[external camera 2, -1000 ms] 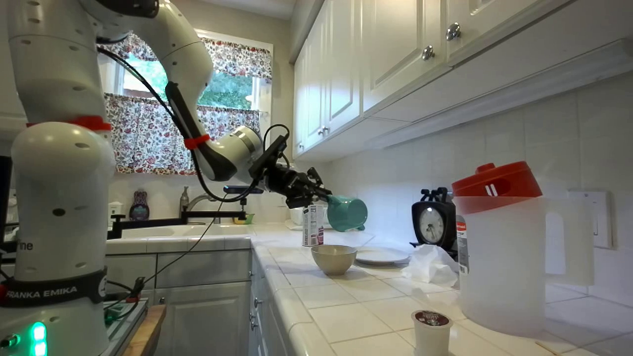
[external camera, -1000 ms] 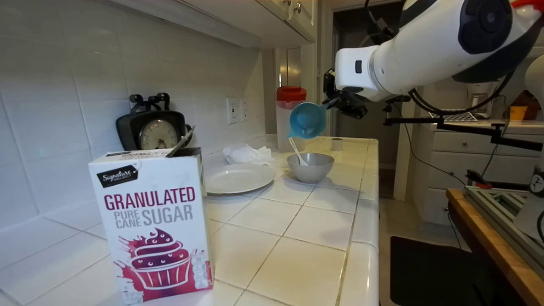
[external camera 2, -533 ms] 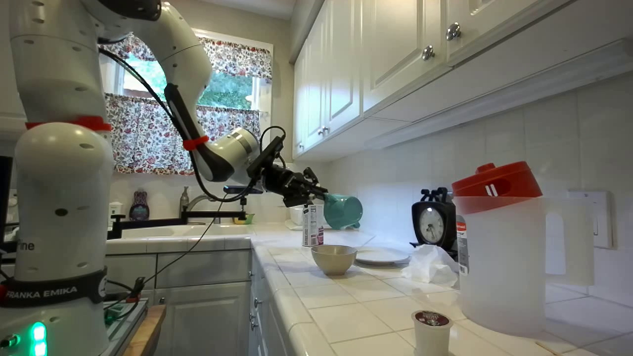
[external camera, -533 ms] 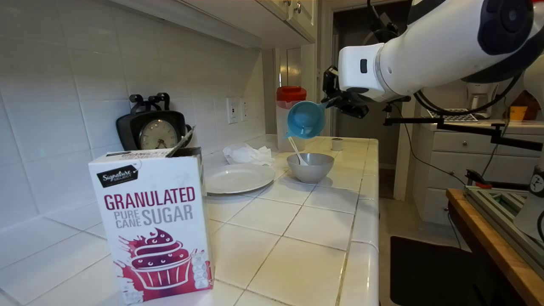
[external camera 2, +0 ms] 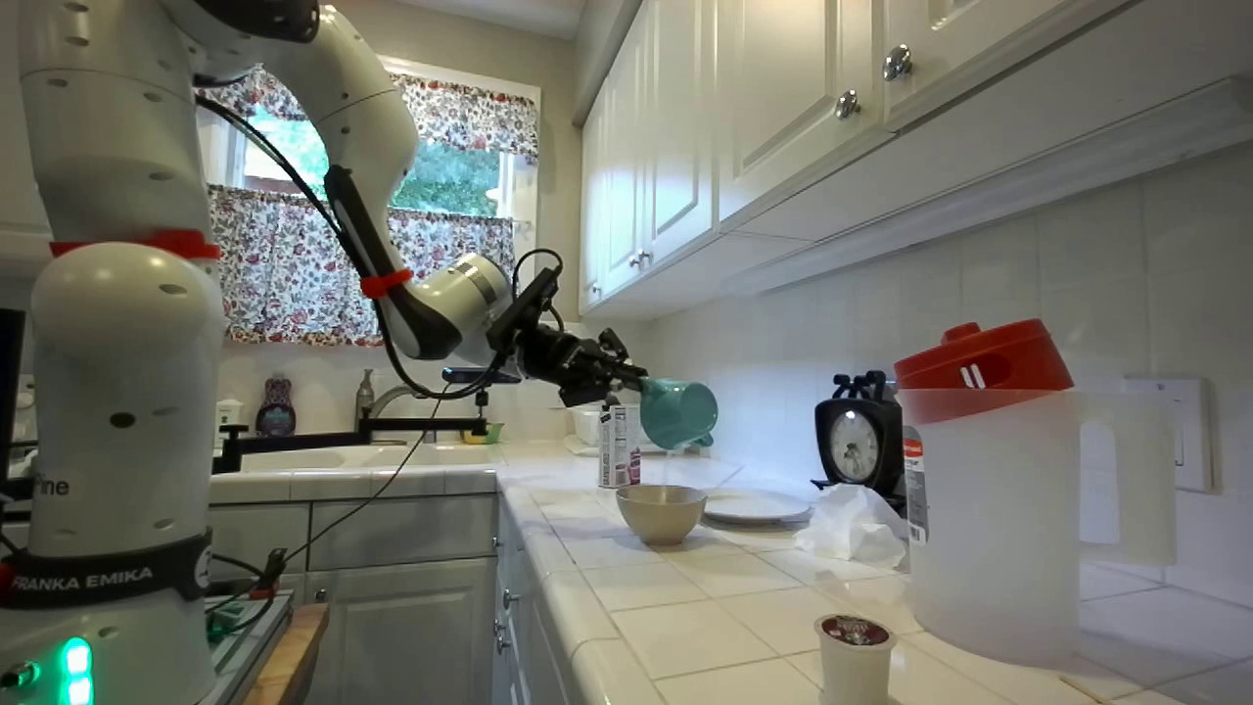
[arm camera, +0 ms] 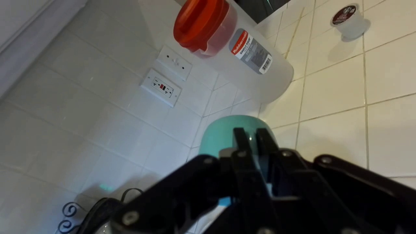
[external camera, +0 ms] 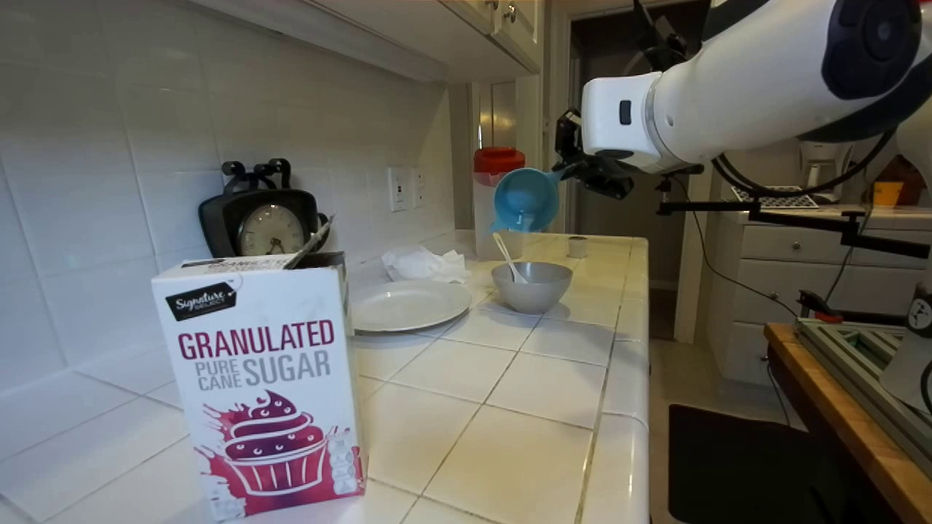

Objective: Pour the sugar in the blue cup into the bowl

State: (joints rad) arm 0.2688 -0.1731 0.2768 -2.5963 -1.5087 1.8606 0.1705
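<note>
The blue cup (external camera: 526, 195) is tipped on its side in the air, its mouth turned down over the grey bowl (external camera: 535, 292). A paler patch shows near its lower rim; I cannot tell for sure if it is sugar. The cup also shows in an exterior view (external camera 2: 677, 415) and the wrist view (arm camera: 216, 136). My gripper (external camera: 569, 172) is shut on the cup's handle, also seen in an exterior view (external camera 2: 638, 378) and the wrist view (arm camera: 249, 133). The bowl (external camera 2: 661, 517) stands upright on the counter with a white spoon (external camera: 510, 259) in it. The wrist view does not show the bowl.
A white plate (external camera: 411, 307) lies beside the bowl, with crumpled paper (external camera: 426, 263) behind. A sugar box (external camera: 258, 378) and a black clock-like scale (external camera: 273, 229) stand on the counter. A red-lidded pitcher (external camera 2: 994, 534) and a small pod (external camera 2: 855, 656) stand further along. Cabinets hang above.
The cup has tipped further, its mouth now facing more downward. My gripper and arm have shifted slightly back, with the cup a little higher in view. The bowl has not moved.
</note>
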